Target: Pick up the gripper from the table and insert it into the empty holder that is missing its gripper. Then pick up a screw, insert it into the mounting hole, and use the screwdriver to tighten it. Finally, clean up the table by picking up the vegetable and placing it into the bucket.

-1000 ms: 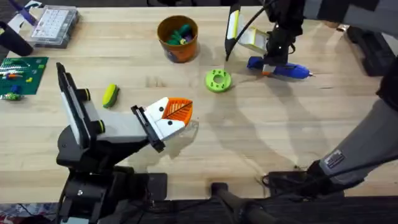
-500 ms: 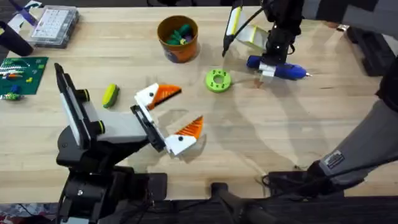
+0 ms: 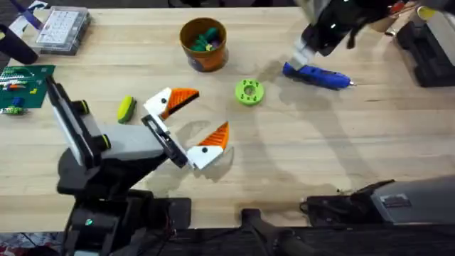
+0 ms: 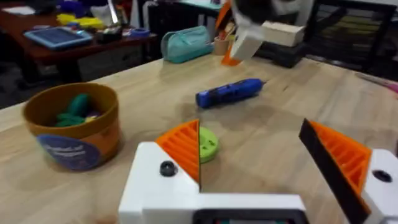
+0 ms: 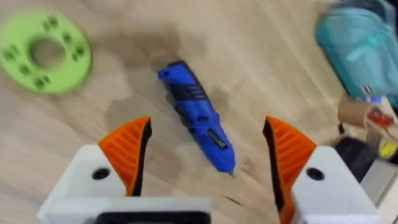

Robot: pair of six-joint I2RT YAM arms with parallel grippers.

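Overhead downward; right wrist near screwdriver

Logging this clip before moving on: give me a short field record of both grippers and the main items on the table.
left gripper: open, low over the wooden table
right gripper: open, above the blue cylindrical screwdriver
screwdriver: lying flat on the table, ungripped
green disc with holes: flat on the table, beside the screwdriver
orange-brown round bucket: upright, holds small toys
yellow-green oblong vegetable: on the table, outside the bucket

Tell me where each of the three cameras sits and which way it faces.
Overhead: above the table, looking down and forward; left pincer open, right arm near the screwdriver.
Left wrist: on the left arm, facing across the table to the bucket; own orange fingers.
Right wrist: on the right arm, looking down; own open pincer.
All share the screwdriver and green disc.
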